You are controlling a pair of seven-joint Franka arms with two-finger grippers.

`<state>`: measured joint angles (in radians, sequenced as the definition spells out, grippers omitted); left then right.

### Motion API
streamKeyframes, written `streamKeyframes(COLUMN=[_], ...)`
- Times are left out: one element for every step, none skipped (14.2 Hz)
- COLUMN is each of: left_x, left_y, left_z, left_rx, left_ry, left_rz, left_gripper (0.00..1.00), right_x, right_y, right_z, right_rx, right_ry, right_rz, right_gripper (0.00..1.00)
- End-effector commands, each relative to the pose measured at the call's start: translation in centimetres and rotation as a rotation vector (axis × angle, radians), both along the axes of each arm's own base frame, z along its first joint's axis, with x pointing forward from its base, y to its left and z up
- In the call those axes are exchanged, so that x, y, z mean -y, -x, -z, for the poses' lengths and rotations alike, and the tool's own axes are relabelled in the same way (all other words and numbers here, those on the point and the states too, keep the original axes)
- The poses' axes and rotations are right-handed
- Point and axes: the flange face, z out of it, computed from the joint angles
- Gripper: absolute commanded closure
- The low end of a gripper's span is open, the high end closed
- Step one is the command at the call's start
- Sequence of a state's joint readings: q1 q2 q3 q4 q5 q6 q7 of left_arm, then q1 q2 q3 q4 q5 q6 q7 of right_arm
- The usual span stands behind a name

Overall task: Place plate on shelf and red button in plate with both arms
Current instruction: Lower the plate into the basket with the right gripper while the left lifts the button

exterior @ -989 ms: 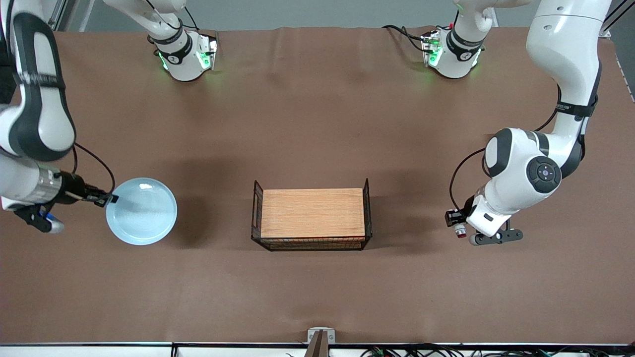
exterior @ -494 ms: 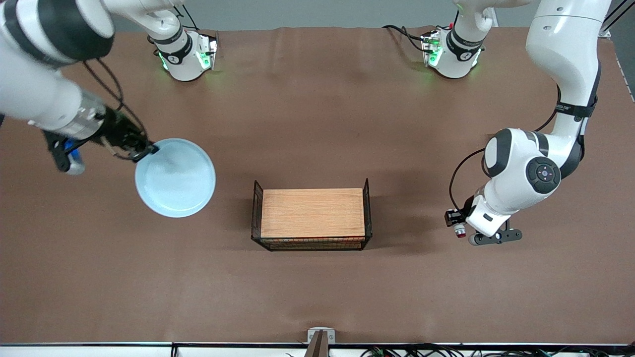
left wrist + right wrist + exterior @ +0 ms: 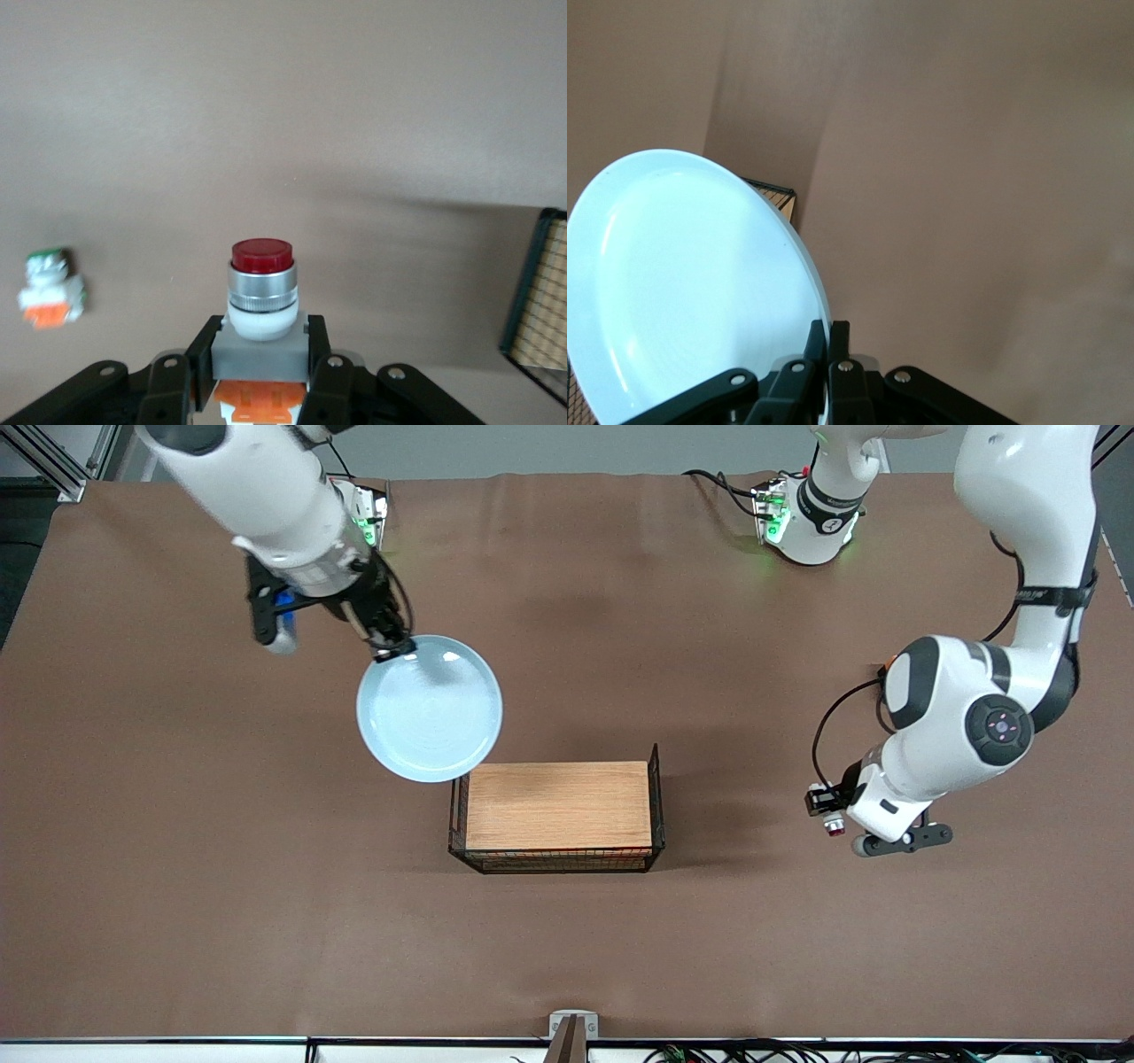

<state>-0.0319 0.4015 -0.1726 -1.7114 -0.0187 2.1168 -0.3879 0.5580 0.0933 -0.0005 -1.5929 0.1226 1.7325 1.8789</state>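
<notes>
My right gripper is shut on the rim of the pale blue plate and holds it tilted in the air, with its lower edge over the corner of the wire basket at the right arm's end. In the right wrist view the plate fills one side and the fingers pinch its rim. My left gripper is shut on the red button, held low over the table toward the left arm's end. In the left wrist view the button sits between the jaws of the left gripper, red cap pointing away.
A black wire basket with a wooden floor stands mid-table; its edge shows in the left wrist view and in the right wrist view. A small green, white and orange block lies on the brown cloth near the left gripper.
The right arm has lifted the plate and swung it from the right arm's end of the table to the basket. The left gripper has shifted slightly with the button.
</notes>
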Motion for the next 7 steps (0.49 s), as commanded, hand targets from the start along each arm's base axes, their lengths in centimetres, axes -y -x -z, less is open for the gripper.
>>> streamKeyframes(left_x=[1.6,2.3,2.7,3.3,4.0,4.9,5.5], left_y=[0.9,0.9,1.0,1.1,1.2,1.3,1.3], left_z=[-4.8,-5.5,-6.1,-6.4,-6.8,-7.3,-7.8], left_rx=[-0.017,-0.031,-0.038,-0.038,-0.036,-0.033,-0.028], left_ry=[-0.005,-0.004,-0.004,-0.002,0.004,0.01,0.016], left_rz=[-0.145,-0.154,-0.155,-0.161,-0.185,-0.208,-0.223], left_gripper=[0.68,0.68,0.68,0.68,0.68,0.68,0.68], right_x=[-4.8,-6.4,-8.0,-9.4,-10.5,-11.5,-12.4], right_y=[-0.5,-0.4,-0.6,-1.1,-1.4,-1.8,-1.9], right_z=[3.1,4.0,5.0,6.0,6.8,7.6,8.3], right_rx=[0.015,0.024,0.029,0.03,0.031,0.041,0.057], right_ry=[0.05,0.066,0.081,0.089,0.096,0.1,0.095], right_rz=[0.126,0.145,0.165,0.192,0.207,0.217,0.231], right_gripper=[1.0,1.0,1.0,1.0,1.0,1.0,1.0])
